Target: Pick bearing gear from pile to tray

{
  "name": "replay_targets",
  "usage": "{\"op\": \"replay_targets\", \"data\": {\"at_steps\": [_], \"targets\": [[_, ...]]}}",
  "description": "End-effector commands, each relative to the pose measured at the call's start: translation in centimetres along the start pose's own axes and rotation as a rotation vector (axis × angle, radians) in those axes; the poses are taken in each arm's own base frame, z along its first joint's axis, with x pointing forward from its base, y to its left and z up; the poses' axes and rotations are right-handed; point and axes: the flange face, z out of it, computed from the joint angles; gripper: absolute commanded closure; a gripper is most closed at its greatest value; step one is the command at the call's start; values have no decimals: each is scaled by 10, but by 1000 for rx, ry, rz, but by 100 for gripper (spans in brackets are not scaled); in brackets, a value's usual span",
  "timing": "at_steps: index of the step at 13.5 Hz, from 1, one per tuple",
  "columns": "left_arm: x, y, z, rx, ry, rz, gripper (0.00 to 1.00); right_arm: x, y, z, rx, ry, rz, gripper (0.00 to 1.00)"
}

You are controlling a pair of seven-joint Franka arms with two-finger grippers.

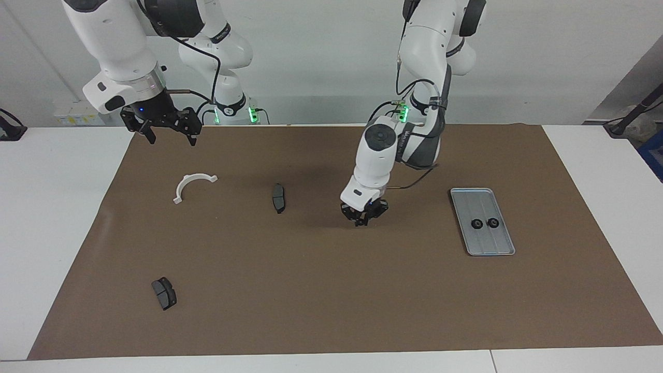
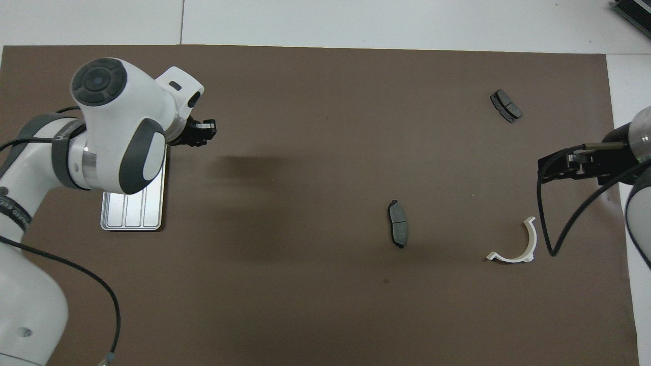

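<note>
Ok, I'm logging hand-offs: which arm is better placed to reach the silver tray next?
Left. The left claw, shut, hangs over the brown mat at the rectangular silver-grey metal tray's end of the table. The right claw waits open at its own end, near the white curved plastic bracket.

2 gears (image 1: 485,223) in tray (image 1: 469,195)

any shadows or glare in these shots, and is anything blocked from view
Overhead view: a soft dark shadow smear lies on the brown mat beside the left gripper, and the left arm covers most of the tray. Facing view: the tray shows in full, with no strong glare.
</note>
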Motion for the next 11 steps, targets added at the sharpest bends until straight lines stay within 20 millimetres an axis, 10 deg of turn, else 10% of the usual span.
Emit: {"op": "replay_targets", "data": {"at_steps": [1,8,11], "targets": [[-26,-58,10,7,-64,88,77,-5,0,-1,7,7,2,0],[-67,-135,40,-12,-162,259,74,-6,-2,-1,7,8,-1,0],[-68,-150,41,-16,-165,268,57,-6,-2,-1,7,8,-1,0]]}}
